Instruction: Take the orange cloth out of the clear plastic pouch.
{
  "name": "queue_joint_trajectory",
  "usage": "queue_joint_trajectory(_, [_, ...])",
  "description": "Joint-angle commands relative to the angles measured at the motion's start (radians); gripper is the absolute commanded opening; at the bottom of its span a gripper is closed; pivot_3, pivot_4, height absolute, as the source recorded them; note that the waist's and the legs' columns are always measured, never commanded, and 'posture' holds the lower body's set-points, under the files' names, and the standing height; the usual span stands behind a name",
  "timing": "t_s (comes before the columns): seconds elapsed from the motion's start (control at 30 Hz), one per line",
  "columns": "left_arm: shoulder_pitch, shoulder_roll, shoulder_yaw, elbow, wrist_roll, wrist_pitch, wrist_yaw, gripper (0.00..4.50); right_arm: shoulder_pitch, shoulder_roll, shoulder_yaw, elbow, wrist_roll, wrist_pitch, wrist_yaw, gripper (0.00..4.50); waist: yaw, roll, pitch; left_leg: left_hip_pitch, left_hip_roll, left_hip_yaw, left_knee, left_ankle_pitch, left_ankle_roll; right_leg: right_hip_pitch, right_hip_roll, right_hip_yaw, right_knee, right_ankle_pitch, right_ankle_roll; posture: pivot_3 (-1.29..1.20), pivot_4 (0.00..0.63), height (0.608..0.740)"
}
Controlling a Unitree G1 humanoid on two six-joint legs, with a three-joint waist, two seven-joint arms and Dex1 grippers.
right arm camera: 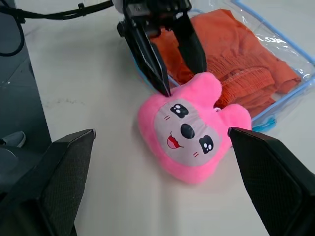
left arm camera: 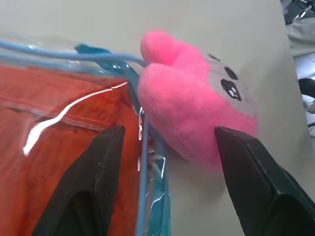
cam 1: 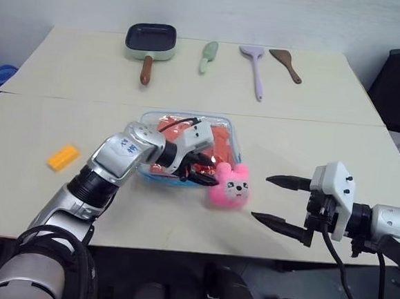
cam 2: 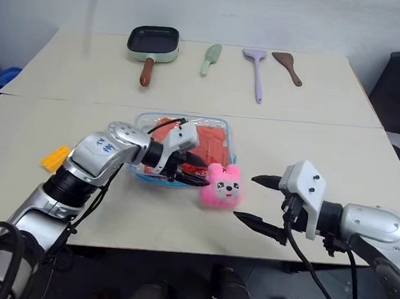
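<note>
The left hand (cam 1: 202, 169) is seen lowered at the near right corner of the pouch (cam 1: 233, 128), its two black fingers spread apart and nothing gripped between them. From the wrist camera, one finger (left arm camera: 93, 182) is placed over the plastic above the orange cloth (left arm camera: 54, 147), the other finger (left arm camera: 256, 182) is out past the pink plush toy (left arm camera: 197, 113), and the blue-trimmed edge of the pouch runs up between them. The toy is pressed right against that corner, so the hand's gap is shared by bag edge and toy.

The cloth is found still wholly inside the pouch, folded flat under the clear plastic, just beside the left hand's inner finger. No part of it is seen outside the trim.

The right hand (cam 1: 282, 204) is held off to the side, well apart from the pouch, fingers fully spread and empty, with the toy and pouch lying ahead of it.

A yellow-orange brick (cam 1: 63, 157) is left alone on the surface (cam 1: 50, 120) far out beyond the left arm.

As for progress: nothing of the task looks done yet. The pouch has not been gripped, its opening cannot be made out, and the cloth is yet to be pulled. The toy crowding the corner is judged a likely nuisance for a clean grasp.
</note>
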Motion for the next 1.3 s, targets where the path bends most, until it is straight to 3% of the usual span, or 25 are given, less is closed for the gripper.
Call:
queue_joint_trajectory(0.03, [-0.037, -0.010, 0.032, -0.023, -0.025, 0.058, -0.020, 3.10, 0.022, -0.004, -0.046, -0.056, 0.028, 0.008, -0.026, 4.50, 0.002, 0.000, 0.000, 0.000, 0.000, 0.000, 0.000, 0.000, 0.000, 0.000, 0.000, 0.000, 0.000, 0.000, 0.000, 0.00, 0.150, 0.740])
queue_joint_trajectory(0.43, [-0.063, -0.025, 0.120, -0.041, -0.137, 0.371, 0.006, 3.10, 0.093, 0.013, -0.065, -0.100, 0.046, 0.002, -0.084, 4.50, 0.003, 0.000, 0.000, 0.000, -0.001, -0.001, 0.001, 0.000, 0.000, 0.000, -0.001, 0.000, 0.000, 0.000, 0.000, 0.00, 0.150, 0.740])
queue_joint_trajectory(0.97, [0.007, -0.131, 0.134, -0.082, -0.188, 0.487, 0.139, 3.10, 0.072, -0.005, -0.062, -0.097, 0.068, 0.006, -0.100, 4.50, 0.004, 0.000, 0.000, 0.000, -0.001, -0.001, 0.001, 0.001, -0.001, 0.000, -0.001, 0.000, 0.001, 0.000, 0.000, 0.00, 0.150, 0.740])
queue_joint_trajectory(1.07, [0.025, -0.143, 0.136, -0.088, -0.186, 0.492, 0.161, 2.50, 0.069, -0.004, -0.056, -0.098, 0.065, 0.004, -0.101, 4.50, 0.004, 0.000, 0.000, 0.000, -0.001, -0.001, 0.001, 0.001, -0.002, 0.000, -0.001, 0.000, 0.000, 0.000, 0.000, 0.00, 0.150, 0.740])
queue_joint_trajectory(1.3, [0.029, -0.065, 0.120, -0.152, -0.228, 0.528, 0.131, 0.36, 0.058, 0.003, -0.025, -0.082, 0.022, -0.018, -0.104, 4.50, 0.002, 0.000, 0.000, 0.001, -0.001, -0.001, 0.001, 0.002, -0.003, 0.000, -0.001, 0.000, 0.001, 0.000, 0.000, 0.00, 0.150, 0.740])
